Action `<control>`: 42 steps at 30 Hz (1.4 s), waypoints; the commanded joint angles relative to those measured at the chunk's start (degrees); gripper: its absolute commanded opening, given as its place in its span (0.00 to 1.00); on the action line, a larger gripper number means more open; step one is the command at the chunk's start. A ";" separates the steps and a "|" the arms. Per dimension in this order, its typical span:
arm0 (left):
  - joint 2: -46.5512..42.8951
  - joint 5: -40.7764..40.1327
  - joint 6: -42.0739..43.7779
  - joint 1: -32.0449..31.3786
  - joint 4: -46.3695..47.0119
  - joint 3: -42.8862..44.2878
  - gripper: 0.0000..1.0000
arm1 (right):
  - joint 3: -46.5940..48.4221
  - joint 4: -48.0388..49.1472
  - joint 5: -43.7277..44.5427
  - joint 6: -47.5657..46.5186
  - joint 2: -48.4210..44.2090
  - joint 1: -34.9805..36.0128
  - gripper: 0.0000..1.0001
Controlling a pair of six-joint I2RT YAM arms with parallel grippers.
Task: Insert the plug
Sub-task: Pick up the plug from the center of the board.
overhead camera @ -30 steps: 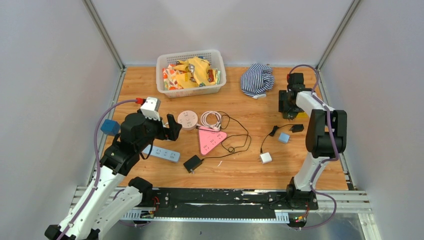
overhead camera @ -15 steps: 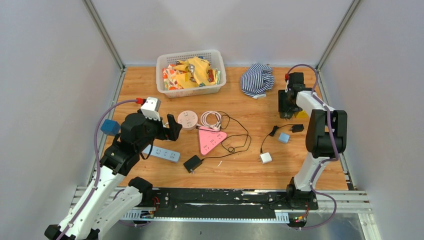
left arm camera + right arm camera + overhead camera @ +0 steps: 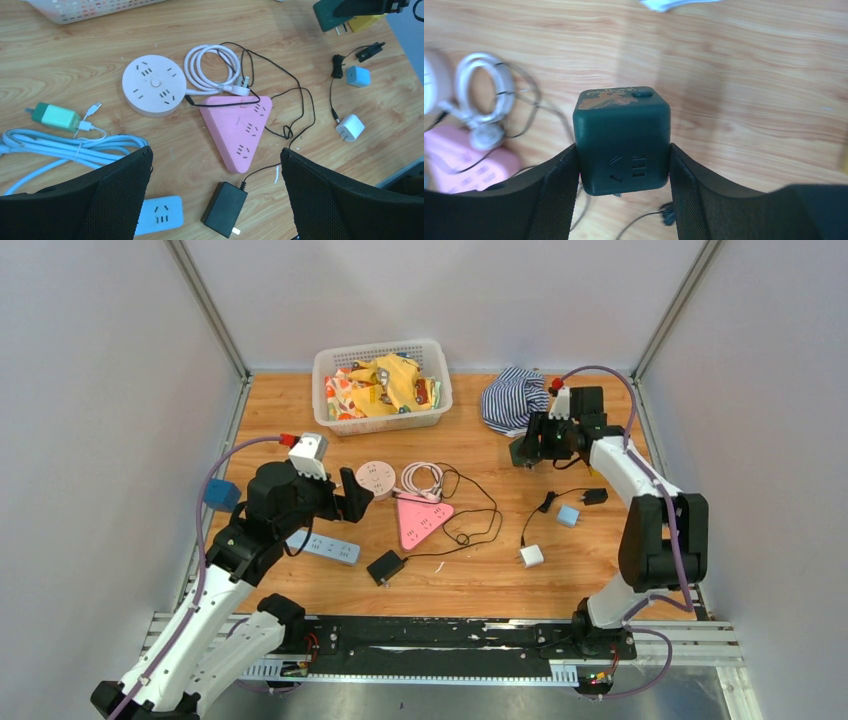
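My right gripper (image 3: 524, 452) is shut on a dark green cube plug (image 3: 622, 140), its pads pressing both sides. It hangs above the table just in front of the striped cloth; metal prongs show under the cube (image 3: 327, 15). A pink triangular power strip (image 3: 420, 520) lies mid-table beside a round white strip (image 3: 375, 480). My left gripper (image 3: 352, 495) hovers open near the round strip. In its wrist view the left gripper (image 3: 216, 152) stands wide over the pink strip (image 3: 242, 127) and a black adapter (image 3: 225, 209), with nothing between the fingers.
A light-blue power strip (image 3: 325, 547) and its coiled cable lie at the left. A white charger (image 3: 531, 556), a blue charger (image 3: 568, 516) and thin black cables sit right of centre. A white basket (image 3: 325, 370) and striped cloth (image 3: 512, 398) stand at the back.
The right gripper closed on the green cube, lifted it off the table at the far right and swung it left. The left arm barely moved.
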 commanded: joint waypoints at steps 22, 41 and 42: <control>-4.05 21.15 -19.46 -0.21 26.17 -4.52 1.00 | -20.87 50.75 -23.77 38.86 -28.66 26.06 0.42; -6.40 20.65 -22.83 -0.21 27.42 -0.99 0.98 | -17.07 76.82 -23.06 52.92 -18.68 37.80 0.41; -6.46 20.46 -23.52 -0.21 28.91 -1.04 0.98 | -16.62 77.08 -22.91 53.41 -17.64 38.15 0.41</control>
